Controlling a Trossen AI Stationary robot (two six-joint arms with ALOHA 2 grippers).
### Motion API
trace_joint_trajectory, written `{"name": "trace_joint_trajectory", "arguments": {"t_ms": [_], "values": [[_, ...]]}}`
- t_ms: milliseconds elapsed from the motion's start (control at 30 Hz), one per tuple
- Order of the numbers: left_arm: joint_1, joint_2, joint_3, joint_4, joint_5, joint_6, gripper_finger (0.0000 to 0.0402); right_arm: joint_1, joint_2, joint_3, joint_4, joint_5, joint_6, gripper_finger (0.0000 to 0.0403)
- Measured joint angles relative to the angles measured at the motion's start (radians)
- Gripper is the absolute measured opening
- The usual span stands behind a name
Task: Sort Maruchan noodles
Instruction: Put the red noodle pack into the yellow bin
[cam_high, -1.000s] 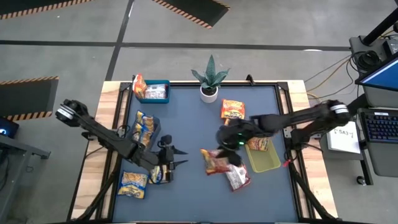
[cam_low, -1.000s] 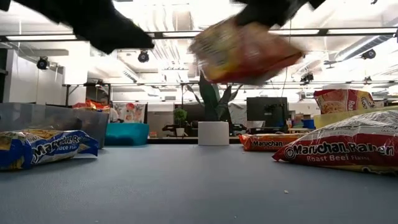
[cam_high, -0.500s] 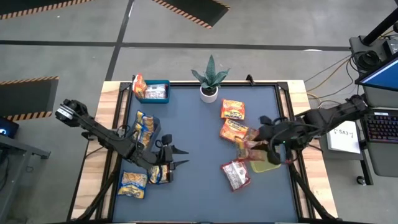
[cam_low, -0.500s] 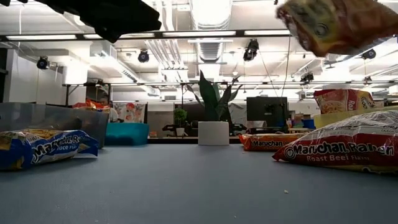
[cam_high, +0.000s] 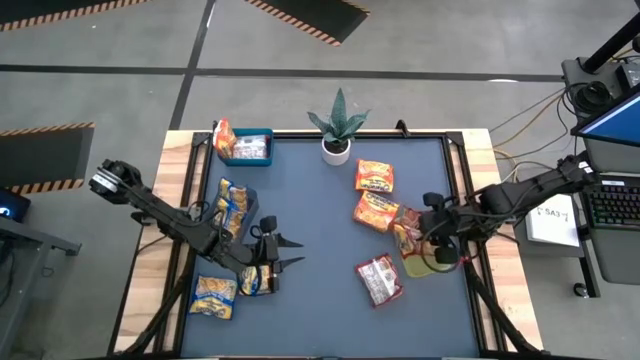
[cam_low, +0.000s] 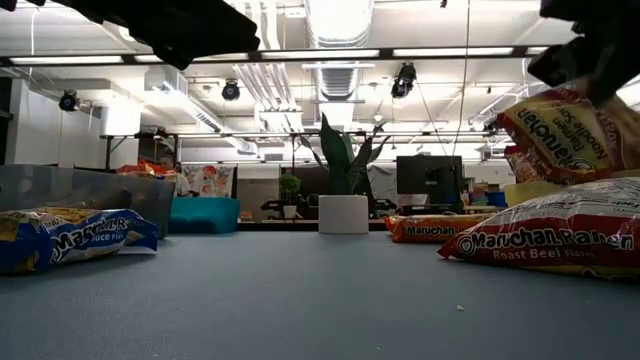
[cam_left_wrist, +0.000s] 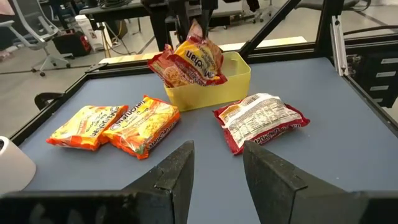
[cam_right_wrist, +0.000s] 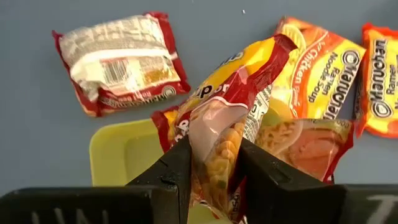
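Observation:
My right gripper (cam_high: 428, 238) is shut on an orange-red Maruchan packet (cam_right_wrist: 233, 106), which it holds above the yellow-green bin (cam_high: 428, 262) near the table's right edge. Another orange packet (cam_right_wrist: 305, 140) lies in that bin. Two orange packets (cam_high: 375, 176) (cam_high: 375, 210) and a red-and-white one (cam_high: 378, 281) lie flat on the mat. Yellow-and-blue packets (cam_high: 234, 206) (cam_high: 215, 296) lie on the left side. My left gripper (cam_high: 288, 252) hovers open over the mat's left part and holds nothing; its fingers (cam_left_wrist: 177, 171) stand apart. My right gripper pinches the orange-red packet between its two fingers (cam_right_wrist: 179, 168), at one end of the packet (cam_right_wrist: 214, 146), where the plastic is crumpled in. The fingers come from above, pointing down. The packet hangs tilted below them (cam_left_wrist: 189, 59), over the yellow-green bin; whether it touches the bin I cannot tell.
A blue bin (cam_high: 246, 147) with packets in it sits at the far left corner. A potted plant (cam_high: 337, 128) stands at the far edge's middle. A yellow-and-blue packet (cam_high: 255, 281) lies just by my left gripper. Bare mat lies in the middle and near side.
My right gripper has carried the orange-red packet from the table's middle toward the right edge. It now holds it lower, over the yellow-green bin. The gripper stayed shut on the packet throughout. The left arm rose slightly.

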Motion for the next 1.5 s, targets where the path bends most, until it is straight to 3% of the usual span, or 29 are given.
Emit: {"name": "trace_joint_trajectory", "arguments": {"t_ms": [800,1500], "values": [[0.002,0.000,-0.001,0.000,-0.002,0.000,0.0121,0.000,0.084,0.000,-0.217,0.095,0.003,0.0092],[0.004,0.000,-0.001,-0.001,-0.026,0.000,0.0121,0.000,0.202,0.000,-0.236,0.111,0.010,0.0093]]}}
